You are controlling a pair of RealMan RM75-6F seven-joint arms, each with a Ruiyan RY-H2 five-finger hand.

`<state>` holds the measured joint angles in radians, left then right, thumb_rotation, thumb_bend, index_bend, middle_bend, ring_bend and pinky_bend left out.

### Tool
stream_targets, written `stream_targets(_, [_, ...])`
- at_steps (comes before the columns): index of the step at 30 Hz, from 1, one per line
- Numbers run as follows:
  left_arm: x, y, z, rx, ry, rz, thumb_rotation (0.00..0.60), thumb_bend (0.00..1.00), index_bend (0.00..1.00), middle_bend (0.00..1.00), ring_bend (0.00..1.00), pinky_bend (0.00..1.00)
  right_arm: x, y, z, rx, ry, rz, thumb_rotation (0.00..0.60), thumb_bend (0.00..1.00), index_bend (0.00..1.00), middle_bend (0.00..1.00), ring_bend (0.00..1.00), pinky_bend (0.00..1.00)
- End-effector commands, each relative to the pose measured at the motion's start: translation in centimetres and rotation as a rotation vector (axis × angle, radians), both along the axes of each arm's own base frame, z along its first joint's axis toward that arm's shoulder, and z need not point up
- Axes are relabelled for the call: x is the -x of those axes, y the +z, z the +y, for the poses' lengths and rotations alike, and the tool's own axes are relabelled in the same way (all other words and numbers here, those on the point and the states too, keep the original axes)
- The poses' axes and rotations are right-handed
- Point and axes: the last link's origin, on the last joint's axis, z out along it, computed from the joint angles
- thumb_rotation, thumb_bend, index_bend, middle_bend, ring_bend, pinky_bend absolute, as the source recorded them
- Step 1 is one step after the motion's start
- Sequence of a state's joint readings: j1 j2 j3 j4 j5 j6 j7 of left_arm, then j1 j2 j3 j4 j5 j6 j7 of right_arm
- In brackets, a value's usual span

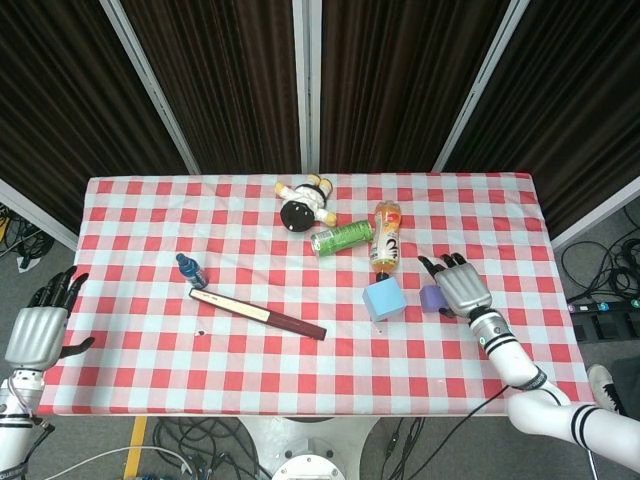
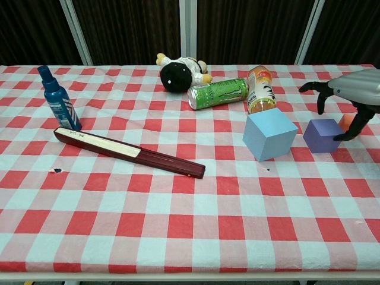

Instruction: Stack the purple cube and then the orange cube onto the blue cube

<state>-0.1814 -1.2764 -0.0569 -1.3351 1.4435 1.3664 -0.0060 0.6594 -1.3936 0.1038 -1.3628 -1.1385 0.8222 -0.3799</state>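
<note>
Only head view shows left hand [image 1: 36, 334].

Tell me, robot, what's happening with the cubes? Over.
Right hand open above purple cube, no grip. Left hand open, off table. Blue cube bare. Orange cube mostly hidden behind right hand.

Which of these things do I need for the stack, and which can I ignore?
Needed: blue cube, purple cube, orange cube mostly hidden behind the right hand.

Ignore: spray bottle, folded fan, plush toy, green can, orange drink bottle.
</note>
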Motion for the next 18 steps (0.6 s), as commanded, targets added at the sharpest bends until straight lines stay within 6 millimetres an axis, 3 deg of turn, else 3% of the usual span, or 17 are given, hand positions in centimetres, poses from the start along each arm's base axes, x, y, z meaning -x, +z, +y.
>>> stream_targets(1, [-0.1, -0.1, 0.1, 0.003, -0.005, -0.001, 0.600, 0.00, 0.11, 0.09, 0.08, 0.20, -0.1, -0.3, -0.1, -0.007, 0.002, -0.001, 0.600, 0.08, 0.02, 0.33, 0.12, 0.15])
stream_targets(18, [0.6, 0.0, 0.4, -0.003, 0.018, -0.010, 0.600, 0.00, 0.11, 0.09, 0.08, 0.20, -0.1, -1.6, -0.4, -0.001, 0.008, 0.001, 0.600, 0.11, 0.08, 0.46, 0.20, 0.15])
